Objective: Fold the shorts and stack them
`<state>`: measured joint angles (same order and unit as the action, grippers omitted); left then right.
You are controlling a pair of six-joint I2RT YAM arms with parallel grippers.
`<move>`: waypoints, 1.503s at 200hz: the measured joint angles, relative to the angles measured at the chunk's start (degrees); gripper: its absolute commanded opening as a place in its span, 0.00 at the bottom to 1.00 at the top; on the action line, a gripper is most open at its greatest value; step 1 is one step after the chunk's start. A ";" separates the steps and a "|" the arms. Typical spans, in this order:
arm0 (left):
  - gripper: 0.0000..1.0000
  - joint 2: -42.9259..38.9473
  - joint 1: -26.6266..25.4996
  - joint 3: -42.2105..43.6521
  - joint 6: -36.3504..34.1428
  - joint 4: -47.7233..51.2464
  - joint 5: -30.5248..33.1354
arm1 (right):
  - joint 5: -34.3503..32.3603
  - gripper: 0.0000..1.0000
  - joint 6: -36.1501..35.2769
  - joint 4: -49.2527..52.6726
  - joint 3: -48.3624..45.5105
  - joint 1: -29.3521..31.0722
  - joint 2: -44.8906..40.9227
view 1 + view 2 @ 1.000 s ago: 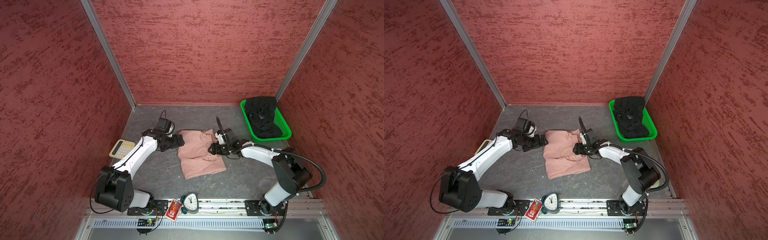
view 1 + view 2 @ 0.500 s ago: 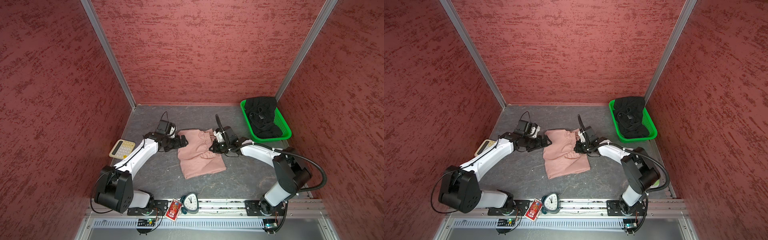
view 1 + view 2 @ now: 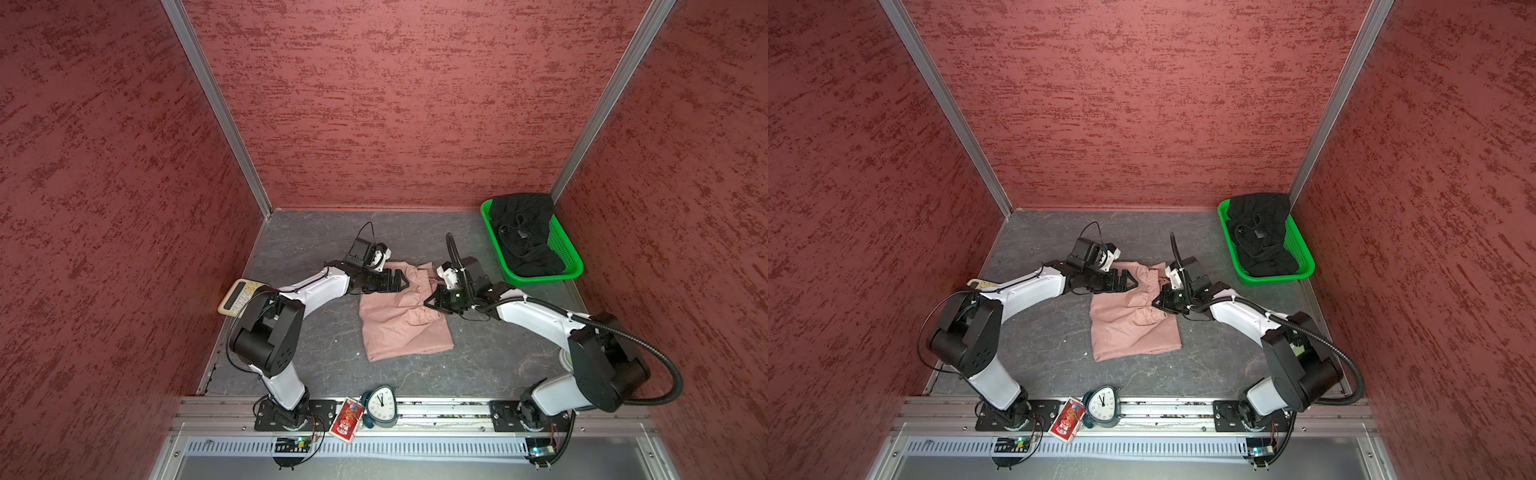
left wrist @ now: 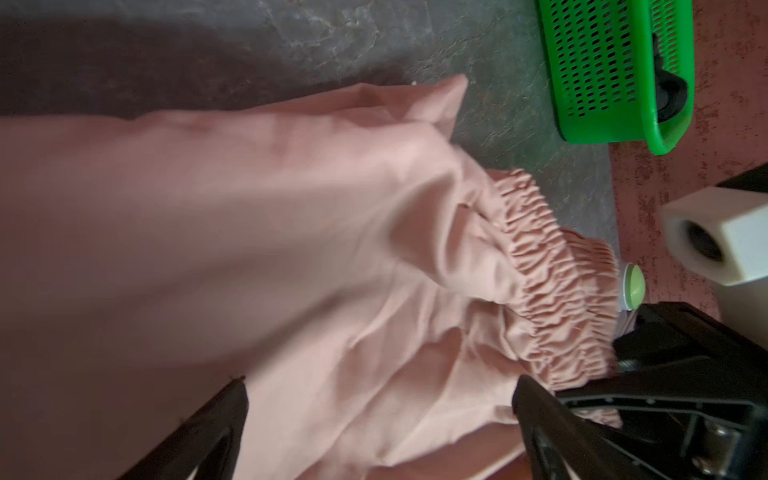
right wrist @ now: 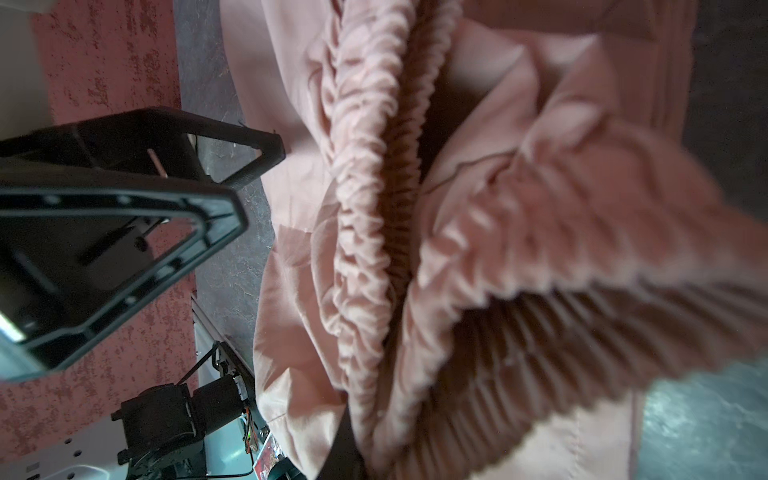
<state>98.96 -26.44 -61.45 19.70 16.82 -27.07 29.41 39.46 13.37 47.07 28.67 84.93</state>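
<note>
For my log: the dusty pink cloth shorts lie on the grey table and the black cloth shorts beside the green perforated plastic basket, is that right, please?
No: the black cloth shorts lie inside the green perforated plastic basket, as both top views show. The rest stands.

Even overhead light, sharp wide-angle top views, wrist views dim, close cloth blurred

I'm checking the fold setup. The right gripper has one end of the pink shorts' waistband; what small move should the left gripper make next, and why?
Probably close the left gripper on the cloth beneath it: its jaws stand open over the pink shorts, while the right gripper pinches the waistband.
</note>
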 measured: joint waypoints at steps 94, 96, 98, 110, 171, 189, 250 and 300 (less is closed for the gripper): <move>0.99 6.32 -0.22 -4.83 -1.66 -0.55 -0.31 | -6.62 0.66 -5.44 8.83 -2.34 -3.28 0.74; 0.99 6.03 -0.24 -4.96 -1.70 -0.37 -0.31 | -7.04 0.66 -5.84 9.42 -1.81 -3.28 0.57; 0.99 5.86 -0.26 -5.07 -1.75 -0.17 -0.31 | -7.50 0.66 -6.01 9.97 -1.36 -3.28 0.42; 0.99 3.80 -0.44 -5.60 -2.03 1.05 -0.20 | -9.46 0.64 -7.67 12.46 1.38 -3.28 -0.96; 0.93 -16.13 -4.74 -0.50 -2.43 4.09 2.47 | -7.43 0.24 -10.47 4.37 7.58 -3.30 -0.39; 0.81 -18.78 -5.99 5.73 -0.46 3.54 3.15 | -5.20 0.16 -10.38 -0.83 7.96 -3.32 5.25; 0.26 -14.47 -15.34 17.57 4.83 -1.88 5.33 | -1.38 0.13 -9.81 -11.72 2.60 -4.31 14.60; 0.20 -7.15 -19.56 16.46 2.54 -0.42 8.20 | 0.31 0.15 -6.82 -23.30 -3.41 -6.62 16.92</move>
<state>91.81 -46.00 -44.99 22.24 16.40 -18.87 29.71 32.64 -9.93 43.66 22.04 101.84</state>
